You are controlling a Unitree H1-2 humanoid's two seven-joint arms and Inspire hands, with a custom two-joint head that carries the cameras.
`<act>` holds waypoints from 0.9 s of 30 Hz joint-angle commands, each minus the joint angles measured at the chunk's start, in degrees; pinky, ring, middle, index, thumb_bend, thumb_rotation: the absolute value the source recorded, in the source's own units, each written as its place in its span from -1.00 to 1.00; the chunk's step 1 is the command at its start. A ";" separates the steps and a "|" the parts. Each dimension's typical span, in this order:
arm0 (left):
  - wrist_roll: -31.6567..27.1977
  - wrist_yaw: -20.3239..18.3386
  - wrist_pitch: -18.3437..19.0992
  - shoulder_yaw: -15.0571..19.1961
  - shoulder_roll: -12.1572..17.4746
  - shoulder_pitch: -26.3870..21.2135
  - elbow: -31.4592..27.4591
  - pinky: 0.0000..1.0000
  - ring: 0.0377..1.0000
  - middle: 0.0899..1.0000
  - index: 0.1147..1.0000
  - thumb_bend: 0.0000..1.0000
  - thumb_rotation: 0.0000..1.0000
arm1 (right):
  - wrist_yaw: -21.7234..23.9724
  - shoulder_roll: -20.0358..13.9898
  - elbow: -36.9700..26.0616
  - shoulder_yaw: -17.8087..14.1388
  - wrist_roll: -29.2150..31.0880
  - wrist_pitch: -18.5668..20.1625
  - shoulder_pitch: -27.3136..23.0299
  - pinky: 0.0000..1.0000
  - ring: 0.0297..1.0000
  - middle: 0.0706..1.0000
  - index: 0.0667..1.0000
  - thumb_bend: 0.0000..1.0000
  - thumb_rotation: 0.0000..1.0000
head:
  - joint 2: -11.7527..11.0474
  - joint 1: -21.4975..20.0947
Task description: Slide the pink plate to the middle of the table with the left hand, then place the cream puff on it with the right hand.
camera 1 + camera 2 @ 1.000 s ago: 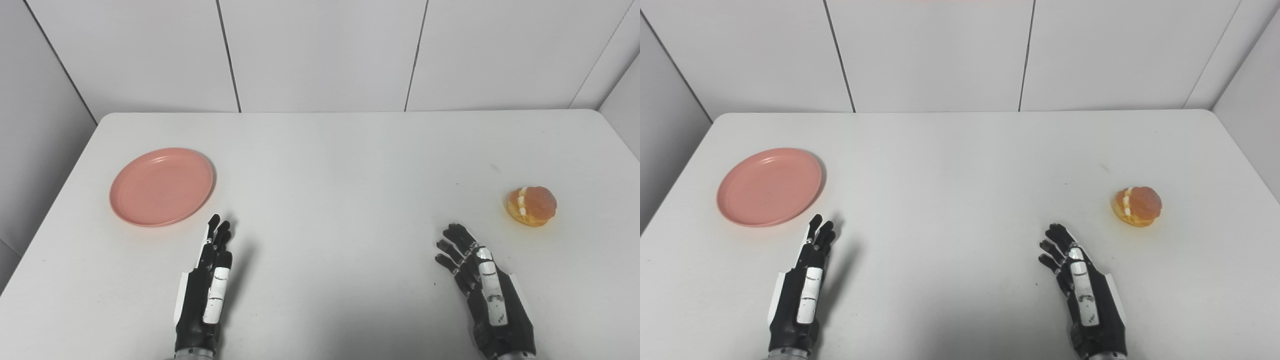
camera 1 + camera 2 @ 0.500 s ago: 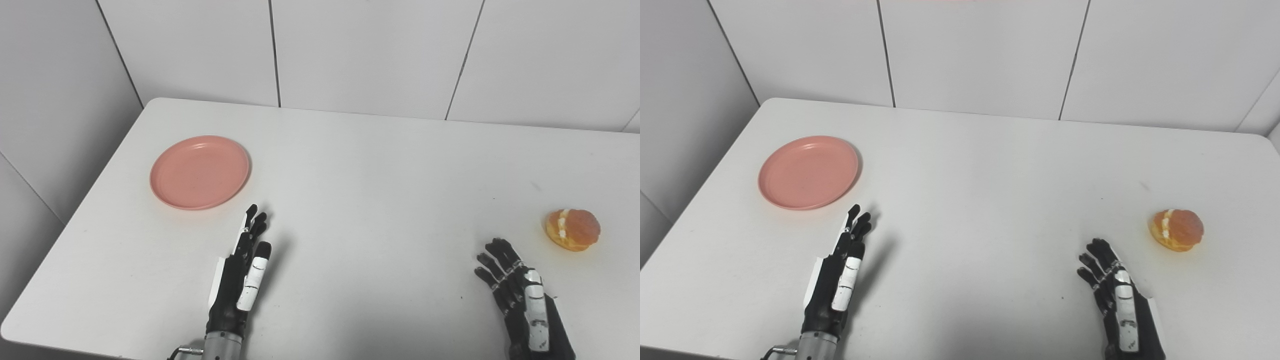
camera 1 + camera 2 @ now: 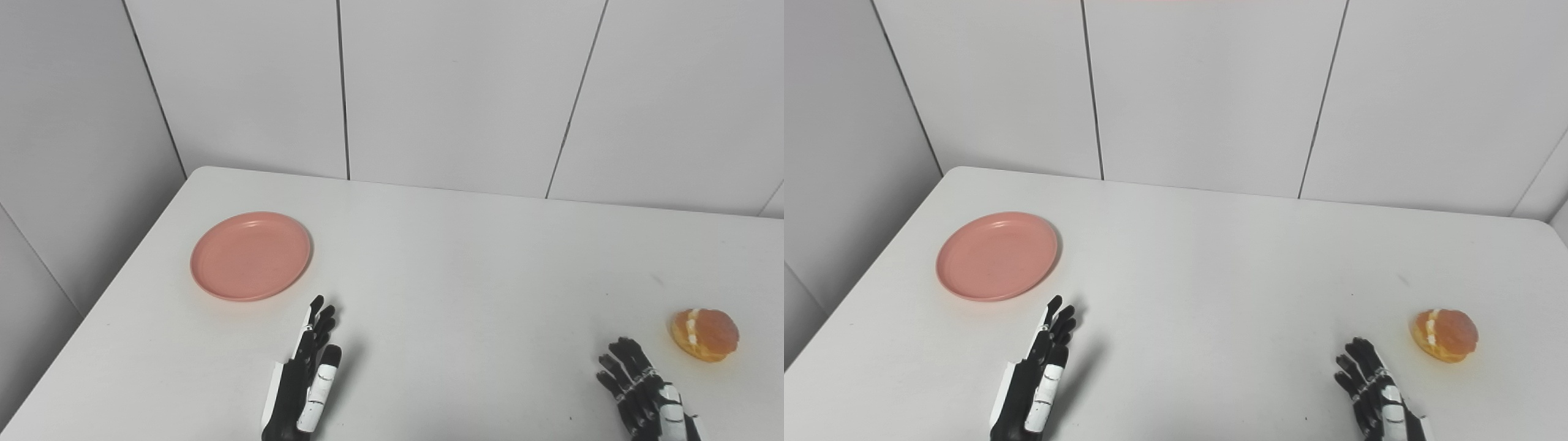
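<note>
1. Whole view has swung left & tilted up vs a sec ago: more wall showing, everything sits lower in frame. That's head/camera motion, not objs moving.
2. Pink plate (image 3: 250,255) sits on the left side of the table (image 3: 465,257), mid-depth. Relative to table edge it looks unchanged, so no slide yet.
3. Left hand (image 3: 304,383) is near edge, left of centre, held edge-on w/ fingers straight & pointing far, toward the plate's near-right rim. Empty, fingers extended; not touching the plate, a gap of bare table between.
4. Its pose relative to the plate looks about the same as 1 s ago, so no real reach has started, or only barely.
5. Cream puff (image 3: 1444,335) lies at right of table, about mid-depth, untouched. Same spot relative to the right hand as before.
6. Right hand (image 3: 1375,392) is at near-right, partly cut off by bottom edge; fingers spread & slightly curled, holding nothing. Just left & nearer than the puff, not touching.
7. Meaning: task at zero progress. The look-left prob lines up the plate for step 1.
8. Next, by my read: left hand needs to get onto the plate's left/far side or press on top, then drag right to table centre. Right hand waits till plate's parked.
</note>
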 commanded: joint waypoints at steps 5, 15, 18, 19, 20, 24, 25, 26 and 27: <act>-0.52 -2.47 2.02 -2.96 0.36 2.36 4.80 0.75 0.78 0.83 0.84 0.39 0.88 | -0.65 -0.04 4.47 0.14 -0.03 2.16 1.97 0.82 0.81 0.83 0.76 0.33 0.95 | -1.02 0.85; 0.55 -1.14 -0.65 -1.51 1.21 2.77 -1.31 0.78 0.78 0.80 0.83 0.33 0.90 | -0.78 -0.24 5.12 0.49 -0.73 1.93 1.68 0.82 0.78 0.81 0.75 0.42 0.94 | -0.32 0.98; -0.79 -1.65 0.06 -1.09 1.53 1.63 -5.32 0.78 0.79 0.80 0.84 0.36 0.89 | -0.74 -0.39 5.53 0.59 -0.72 1.79 1.50 0.85 0.79 0.81 0.76 0.41 0.95 | -0.33 1.23; -1.92 -1.97 0.50 -0.74 1.67 0.85 -6.69 0.78 0.80 0.81 0.84 0.35 0.89 | -0.80 -0.40 5.67 0.62 -0.81 1.73 1.43 0.85 0.79 0.82 0.77 0.41 0.96 | -0.34 1.45; -2.70 -2.24 0.86 -0.46 1.73 0.34 -7.61 0.80 0.82 0.81 0.85 0.39 0.88 | -0.84 -0.41 5.76 0.65 -0.86 1.69 1.39 0.86 0.79 0.82 0.77 0.42 0.96 | -0.34 1.45; -4.57 -2.30 3.58 2.05 2.02 -3.63 -11.98 0.88 0.80 0.77 0.85 0.60 0.91 | -0.96 -0.33 5.99 0.82 -1.15 1.51 1.27 0.84 0.78 0.81 0.76 0.42 0.97 | -0.37 1.96; -4.68 -2.38 4.76 2.73 2.40 -4.78 -13.31 0.87 0.80 0.77 0.85 0.61 0.92 | -0.99 -0.28 5.92 0.87 -1.16 1.65 1.23 0.84 0.78 0.81 0.76 0.42 0.97 | -0.40 2.02; -5.09 -2.54 5.89 3.38 2.88 -5.99 -14.59 0.83 0.77 0.75 0.84 0.66 0.92 | -1.07 -0.23 5.85 0.95 -1.24 1.84 1.18 0.84 0.78 0.81 0.75 0.42 0.98 | -0.45 2.08; -5.81 -2.83 7.11 3.92 3.48 -7.20 -15.91 0.80 0.75 0.74 0.84 0.69 0.91 | -1.10 -0.19 5.81 1.02 -1.30 1.87 1.13 0.84 0.79 0.81 0.76 0.43 0.98 | -0.48 2.10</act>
